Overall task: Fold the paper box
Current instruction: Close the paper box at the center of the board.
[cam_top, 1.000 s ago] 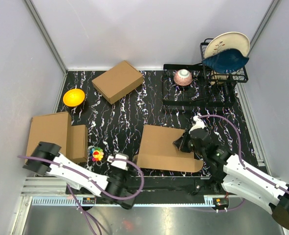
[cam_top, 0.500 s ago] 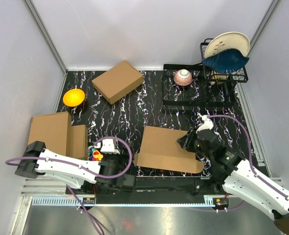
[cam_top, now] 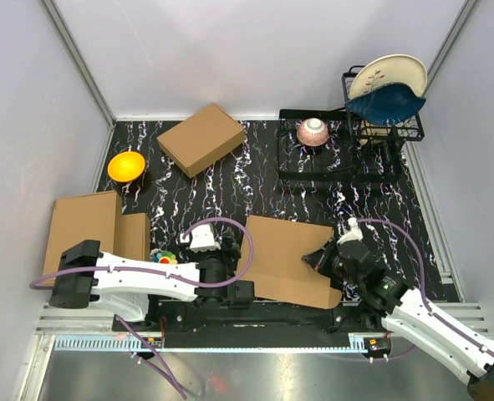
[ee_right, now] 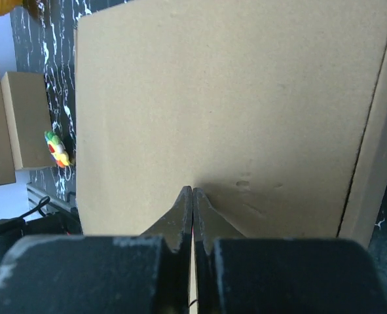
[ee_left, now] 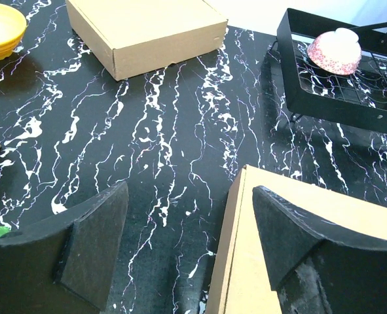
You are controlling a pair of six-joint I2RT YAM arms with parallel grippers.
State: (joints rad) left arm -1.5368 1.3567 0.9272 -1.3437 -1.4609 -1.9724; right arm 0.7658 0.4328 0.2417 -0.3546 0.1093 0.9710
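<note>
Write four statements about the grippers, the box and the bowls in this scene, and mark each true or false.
1. The left gripper is open, with the left edge of the paper box between its fingers. True.
2. The right gripper stands wide open above the table. False: its jaws are shut, with the tips against the face of the paper box.
3. The orange bowl sits on the left side of the table. True.
4. The pink bowl lies on the paper box. False: it sits in the black tray at the far right, apart from the box.
</note>
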